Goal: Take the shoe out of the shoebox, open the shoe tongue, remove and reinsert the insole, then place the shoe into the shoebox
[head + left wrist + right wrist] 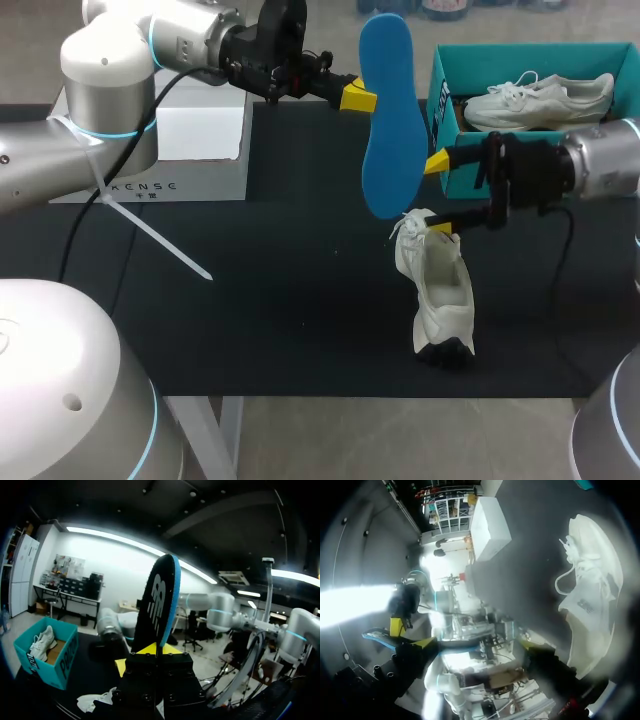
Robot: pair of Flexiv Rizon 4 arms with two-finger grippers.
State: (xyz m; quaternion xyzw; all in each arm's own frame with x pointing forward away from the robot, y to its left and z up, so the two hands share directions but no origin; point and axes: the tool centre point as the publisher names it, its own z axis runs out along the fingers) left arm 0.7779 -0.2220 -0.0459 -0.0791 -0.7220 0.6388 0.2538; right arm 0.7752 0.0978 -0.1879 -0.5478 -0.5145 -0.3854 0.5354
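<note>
Left gripper clamped on upright blue insole, right gripper spread wide, 1 fingertip at collar of white shoe lying flat on table, another shoe in teal shoebox.

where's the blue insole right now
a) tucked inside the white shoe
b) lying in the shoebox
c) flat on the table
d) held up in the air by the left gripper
d: the blue insole stands upright in the air, clamped in the left gripper, above the white shoe and outside the shoebox.
</note>
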